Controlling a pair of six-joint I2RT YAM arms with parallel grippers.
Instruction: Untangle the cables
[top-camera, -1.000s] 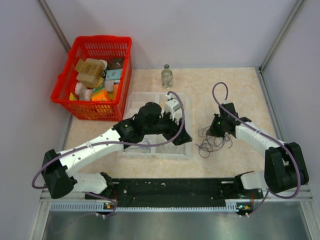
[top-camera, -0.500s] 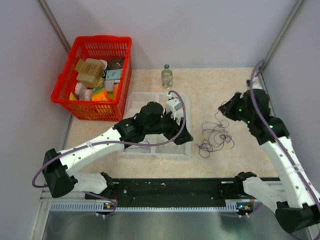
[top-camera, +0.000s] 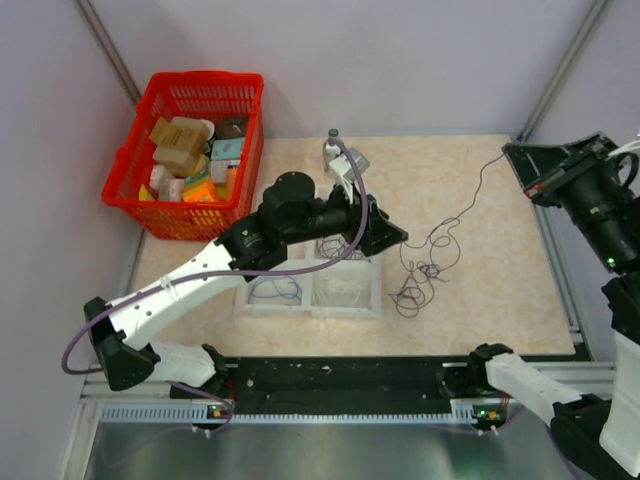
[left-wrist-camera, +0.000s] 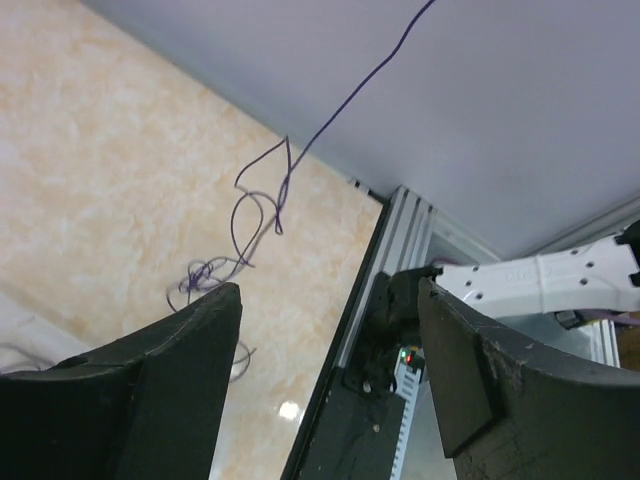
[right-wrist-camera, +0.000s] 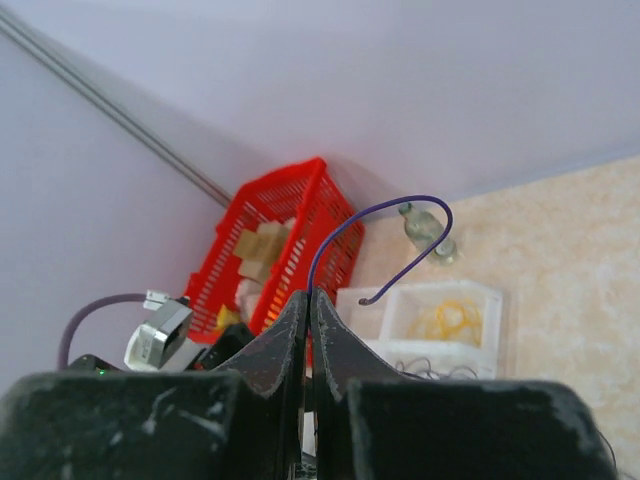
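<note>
One red plastic mesh basket (top-camera: 205, 78), one small clear glass bottle (top-camera: 333, 152), one clear plastic divided tray (top-camera: 312, 312), one tangle of thin purple wires (top-camera: 420, 278). Two white-and-black robot arms, left (top-camera: 190, 285) and right (top-camera: 600, 215). The basket's packages are too jumbled to count.

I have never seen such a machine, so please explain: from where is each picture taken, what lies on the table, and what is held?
These are two robot arms bolted at the near edge of a table. One picture looks down from above; the other two come from a camera on each wrist, showing that arm's own fingers. On the table lie the cables, a loose bunch of thin wires, and also a clear tray, a small bottle and a red basket of packages. The right hand, up high, is shut on one purple strand that runs down to the bunch. The left hand is open and empty, near the tray.
</note>
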